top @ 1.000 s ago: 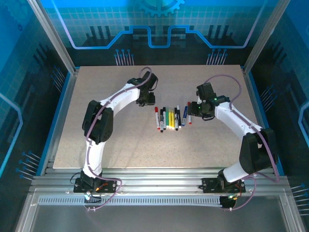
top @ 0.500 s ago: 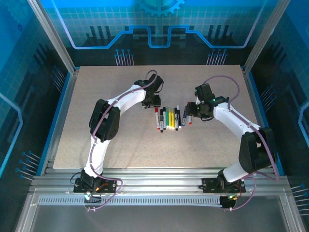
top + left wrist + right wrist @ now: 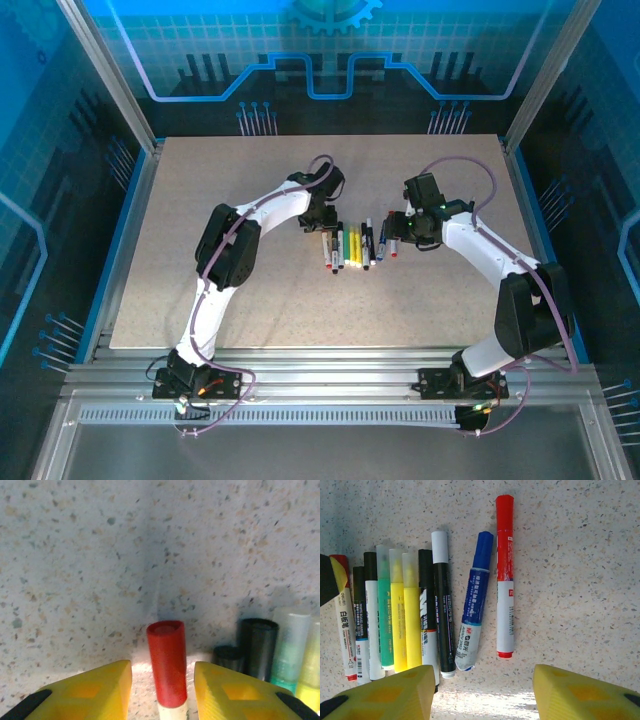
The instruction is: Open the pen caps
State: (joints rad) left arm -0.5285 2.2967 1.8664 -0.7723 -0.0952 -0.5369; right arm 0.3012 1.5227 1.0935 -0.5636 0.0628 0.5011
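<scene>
Evidently the left hand [image 3: 162, 685] is set unclenched astride the short red plastic cap [image 3: 166, 665] for grasping; the right hand [image 3: 485, 690] is spread empty.

1. In the left wrist view, the red-capped pen [image 3: 166, 675] is cut off by the lower edge just below its cap, as are the yellow fingers [image 3: 90, 692] of the left hand [image 3: 162, 682].
2. The neighbouring black pen [image 3: 257, 647] is blurred and cut short.
3. In the right wrist view, the fingertips of the right hand [image 3: 482, 687] are clipped at the bottom edge.
4. In the top view, the row of pens [image 3: 352, 247] is too small for cap seams to be made out.
</scene>
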